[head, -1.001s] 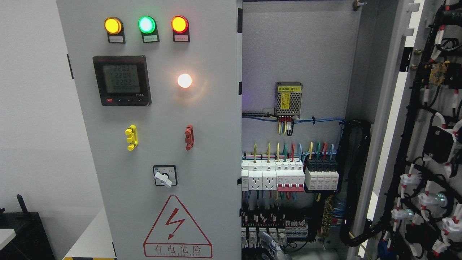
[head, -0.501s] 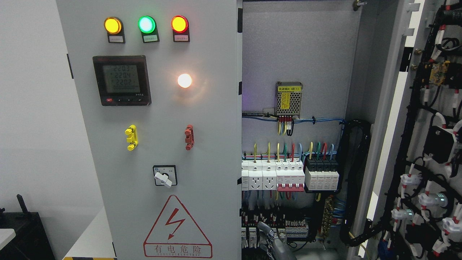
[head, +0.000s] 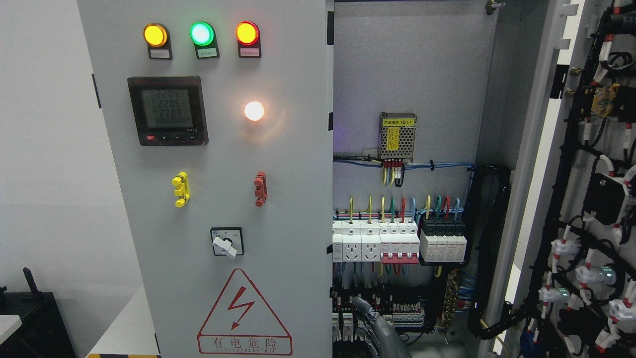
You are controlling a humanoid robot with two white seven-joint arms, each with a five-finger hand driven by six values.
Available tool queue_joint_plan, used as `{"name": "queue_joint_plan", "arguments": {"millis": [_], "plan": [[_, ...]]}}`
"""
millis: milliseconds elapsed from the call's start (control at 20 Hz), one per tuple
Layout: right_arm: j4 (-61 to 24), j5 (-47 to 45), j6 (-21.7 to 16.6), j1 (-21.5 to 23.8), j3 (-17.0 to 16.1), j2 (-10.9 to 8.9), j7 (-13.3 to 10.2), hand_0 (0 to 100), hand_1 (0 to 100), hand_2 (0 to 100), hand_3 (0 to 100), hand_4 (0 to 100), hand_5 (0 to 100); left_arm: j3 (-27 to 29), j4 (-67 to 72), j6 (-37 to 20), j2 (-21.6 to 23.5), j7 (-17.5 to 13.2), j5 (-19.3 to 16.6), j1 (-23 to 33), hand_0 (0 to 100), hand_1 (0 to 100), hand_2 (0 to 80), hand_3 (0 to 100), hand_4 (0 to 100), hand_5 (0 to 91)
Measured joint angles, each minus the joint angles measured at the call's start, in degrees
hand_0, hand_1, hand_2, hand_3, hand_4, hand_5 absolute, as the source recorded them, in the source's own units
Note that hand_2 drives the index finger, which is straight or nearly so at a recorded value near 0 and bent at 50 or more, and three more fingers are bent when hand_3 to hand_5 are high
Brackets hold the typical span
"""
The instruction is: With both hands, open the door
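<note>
The grey cabinet's left door (head: pixel 278 164) stands closed, carrying lamps, a meter and a warning triangle. Its right door (head: pixel 544 164) is swung wide open at the picture's right, with the wiring on its inner side showing. My right hand (head: pixel 376 323) rises from the bottom edge just right of the left door's free edge (head: pixel 329 209), in front of the lower terminal rows. Its grey fingers (head: pixel 363 305) point up and to the left, relaxed, and hold nothing. The hand touches neither door. My left arm is out of sight.
Inside the cabinet are a power supply (head: pixel 397 135), breakers and sockets (head: pixel 397 241), and a black cable bundle (head: pixel 489 248). A selector switch (head: pixel 226 242) and yellow and red handles sit on the left door. Black equipment (head: pixel 27 318) stands at the lower left.
My right hand has risen from the bottom edge, higher in front of the terminal rows and slightly to the right. The doors have not moved.
</note>
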Motion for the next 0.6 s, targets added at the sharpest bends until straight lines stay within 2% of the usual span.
{"name": "queue_joint_plan", "arguments": {"millis": [601], "plan": [[2.15,-0.44,1.33,-2.09,0.07,0.05,0.00,0,0,0,0,0,0,0.00,0.00,0.00,0.00,0.00,0.00,0.00,0,0,0.0,0,4,0.0]]}}
